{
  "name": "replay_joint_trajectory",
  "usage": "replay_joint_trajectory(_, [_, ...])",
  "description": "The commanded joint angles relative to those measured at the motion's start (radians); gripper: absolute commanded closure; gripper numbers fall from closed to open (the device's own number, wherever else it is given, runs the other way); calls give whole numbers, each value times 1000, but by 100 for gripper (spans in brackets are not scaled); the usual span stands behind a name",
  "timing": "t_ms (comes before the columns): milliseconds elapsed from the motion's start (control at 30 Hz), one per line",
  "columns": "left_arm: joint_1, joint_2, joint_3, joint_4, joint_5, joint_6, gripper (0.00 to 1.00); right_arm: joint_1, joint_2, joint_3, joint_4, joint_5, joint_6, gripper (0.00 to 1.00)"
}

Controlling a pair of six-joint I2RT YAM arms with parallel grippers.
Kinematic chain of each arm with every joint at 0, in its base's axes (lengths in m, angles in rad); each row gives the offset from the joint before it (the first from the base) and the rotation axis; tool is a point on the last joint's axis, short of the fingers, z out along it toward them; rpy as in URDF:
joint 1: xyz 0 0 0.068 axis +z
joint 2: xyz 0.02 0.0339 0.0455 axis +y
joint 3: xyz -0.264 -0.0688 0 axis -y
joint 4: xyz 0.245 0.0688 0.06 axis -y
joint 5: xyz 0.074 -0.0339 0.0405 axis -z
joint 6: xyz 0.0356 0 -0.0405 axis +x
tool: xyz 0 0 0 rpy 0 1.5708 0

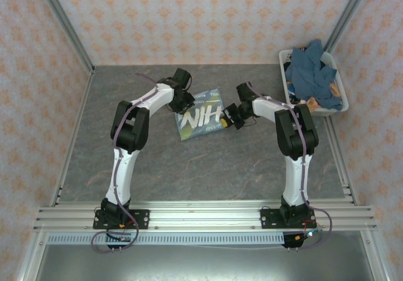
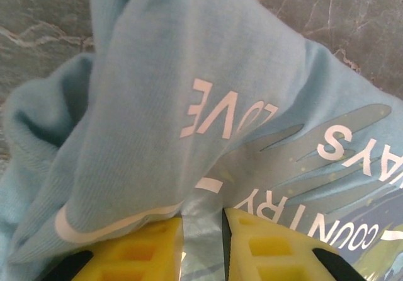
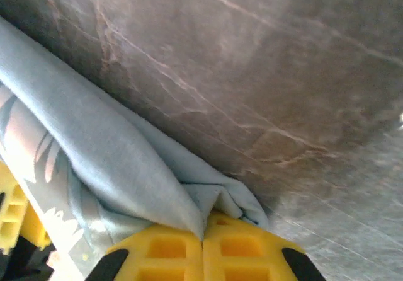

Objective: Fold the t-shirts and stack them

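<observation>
Rightward, white basket heaped with blue shirts, light-blue t-shirt on table

light: bright and even in the top view
shadows: soft and faint
glare: pale sheen on the table, lower right
blur: shirt soft near the right wrist lens

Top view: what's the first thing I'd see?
The light blue shirt with big white letters lies in the middle, the left fingers still closing at one edge, the right fingers pinching the other. Next is the white basket in the far right corner, heaped with darker blue shirts.
</observation>
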Motion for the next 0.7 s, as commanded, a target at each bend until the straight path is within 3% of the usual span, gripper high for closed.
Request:
replay_joint_trajectory(0, [25, -3, -31, -51, -62, 31, 78, -8, -101, -41, -64, 55, 43, 100])
replay_joint_trajectory(200, [59, -5, -28, -85, -79, 83, 79, -40, -223, -116, -215, 143, -24, 100])
replay_joint_trajectory(433, [68, 13, 8, -86, -36, 121, 79, -35, -228, -182, -223, 136, -24, 98])
replay_joint_trajectory(567, [58, -25, 7, -7, 54, 128, 69, -35, -253, -181, -200, 156, -37, 63])
replay_joint_trajectory(667, [41, -87, -4, 25, 115, 101, 56, -34, -257, -159, -208, 146, -76, 51])
